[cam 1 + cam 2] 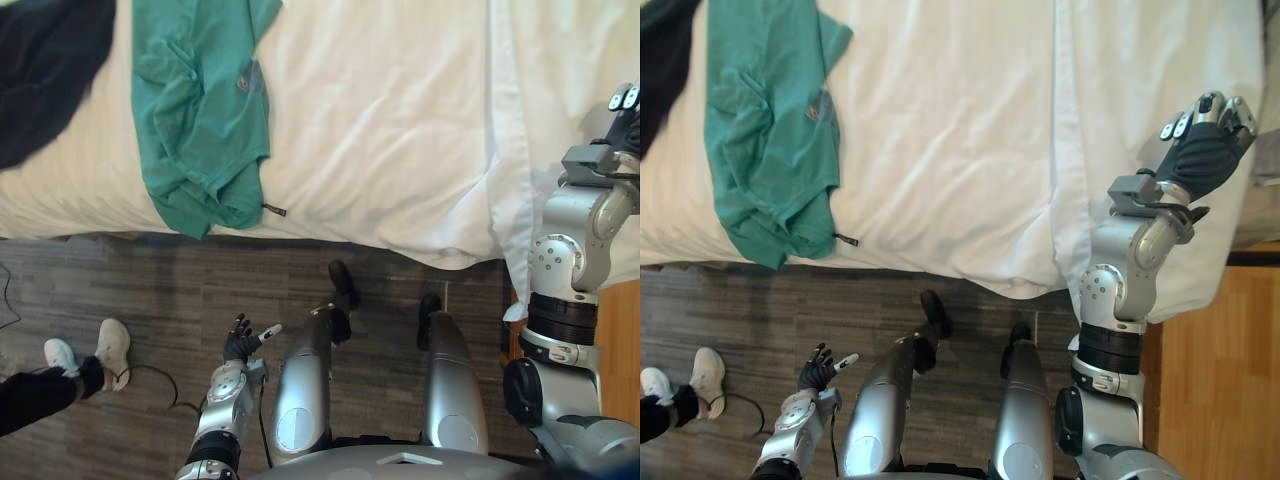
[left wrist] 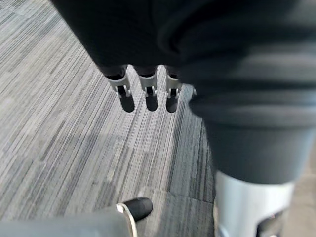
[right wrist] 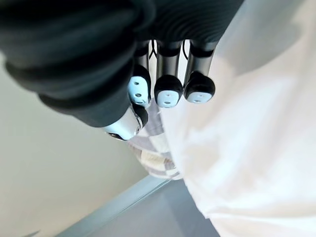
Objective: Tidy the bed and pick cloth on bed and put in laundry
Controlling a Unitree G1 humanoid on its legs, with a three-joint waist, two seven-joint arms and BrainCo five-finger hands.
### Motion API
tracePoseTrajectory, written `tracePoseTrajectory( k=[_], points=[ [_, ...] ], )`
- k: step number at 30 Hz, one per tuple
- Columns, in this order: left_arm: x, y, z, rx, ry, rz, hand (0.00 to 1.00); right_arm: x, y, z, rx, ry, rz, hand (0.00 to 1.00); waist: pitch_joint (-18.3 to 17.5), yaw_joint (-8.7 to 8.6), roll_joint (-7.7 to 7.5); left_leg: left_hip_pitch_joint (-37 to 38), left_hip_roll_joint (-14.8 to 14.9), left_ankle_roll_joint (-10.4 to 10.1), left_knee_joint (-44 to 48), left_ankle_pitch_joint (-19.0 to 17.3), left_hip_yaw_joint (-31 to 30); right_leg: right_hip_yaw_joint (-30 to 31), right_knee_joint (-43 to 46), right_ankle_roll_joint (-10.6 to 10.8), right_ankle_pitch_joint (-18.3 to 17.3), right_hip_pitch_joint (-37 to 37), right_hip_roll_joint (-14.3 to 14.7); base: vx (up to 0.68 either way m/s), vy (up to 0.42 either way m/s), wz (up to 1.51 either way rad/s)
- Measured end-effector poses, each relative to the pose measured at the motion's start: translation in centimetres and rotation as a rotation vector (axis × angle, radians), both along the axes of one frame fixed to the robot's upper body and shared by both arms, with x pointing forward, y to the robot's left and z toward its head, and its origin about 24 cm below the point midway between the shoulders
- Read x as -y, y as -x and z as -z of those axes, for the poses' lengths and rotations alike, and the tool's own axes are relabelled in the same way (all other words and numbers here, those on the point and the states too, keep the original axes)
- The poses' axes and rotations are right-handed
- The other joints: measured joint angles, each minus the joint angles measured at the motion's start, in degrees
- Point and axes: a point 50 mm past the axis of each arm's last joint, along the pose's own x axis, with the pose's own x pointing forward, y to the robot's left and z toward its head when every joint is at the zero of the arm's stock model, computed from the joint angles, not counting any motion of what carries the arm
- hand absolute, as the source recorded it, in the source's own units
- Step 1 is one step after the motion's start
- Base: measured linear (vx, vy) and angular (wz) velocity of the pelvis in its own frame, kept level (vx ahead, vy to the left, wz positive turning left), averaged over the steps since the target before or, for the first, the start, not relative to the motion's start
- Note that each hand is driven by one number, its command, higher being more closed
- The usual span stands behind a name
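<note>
From the left eye view, the green shirt (image 1: 200,130) lies crumpled near the bed's (image 1: 400,130) edge, its hem drooping over the side, with a dark garment (image 1: 45,70) at the corner beyond it. The left hand (image 1: 243,342) hangs low over the floor (image 1: 150,290), well apart from both, and a person's shoes (image 1: 112,352) stand nearby. In the right eye view, the right hand (image 1: 1202,152) hovers above a folded white cover (image 1: 1140,80) at the bed's far end, far from the shirt. I'd judge the risk to be this: a tug on the cover could rumple the smooth sheet, and the limp, slippery-looking shirt could slide off onto the floor if it is brushed. The left wrist view shows that hand's fingers (image 2: 148,94) straight and empty above grey, streaked wood-grain planks. The right wrist view shows its fingers (image 3: 168,91) curled inward with the thumb close, nothing between them, beside soft, matte white fabric.
</note>
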Motion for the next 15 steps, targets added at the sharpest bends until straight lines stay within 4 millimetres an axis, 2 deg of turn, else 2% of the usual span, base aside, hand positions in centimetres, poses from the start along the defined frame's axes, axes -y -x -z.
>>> tracePoseTrajectory(
  k=[4,7,10,14,15],
  points=[
    [0.1,0.1,0.1,0.004,0.021,-0.013,0.0,1.1,-0.9,0.8,-0.008,-0.058,0.024,1.0,2.75,0.2,0.5,-1.39,0.0,0.37,1.86,-0.6,0.86,1.37,2.54,-0.08,-0.69,-2.4,-0.42,0.0,-0.011,-0.03],
    [0.4,0.2,0.3,-0.002,0.034,-0.012,0.0,1.1,-1.6,0.8,0.007,-0.036,0.005,1.0,2.73,0.02,0.46,-2.36,0.0,0.48,2.77,-0.7,1.08,1.81,3.81,-0.16,-1.29,-3.86,-0.7,-0.02,-0.04,0.0],
    [0.8,0.3,0.5,-0.001,0.057,-0.009,0.0,1.2,-2.6,2.0,-0.014,-0.024,-0.042,1.0,2.38,-0.2,-0.19,-2.29,0.4,0.54,4.09,-0.86,1.12,1.99,4.2,-0.17,-1.34,-3.76,-0.49,-0.03,-0.029,-0.06],
    [-0.3,1.0,1.3,-0.029,0.109,-0.133,0.0,0.5,-3.6,6.4,-0.125,-0.086,-0.12,1.0,-0.1,-0.48,-4.21,-2.29,1.5,0.89,6.04,-1.2,1.39,2.55,4.29,-0.17,-1.22,-3.43,0.35,-0.01,-0.018,-0.1],
    [-0.6,1.0,1.3,-0.031,0.116,-0.162,0.0,0.5,-3.1,8.6,-0.173,-0.112,-0.134,1.0,-1.13,-0.52,-5.53,-2.28,1.61,0.92,6.33,-1.25,1.23,2.5,4.23,-0.13,-1.19,-3.1,0.51,0.0,0.0,0.0]
  ],
)
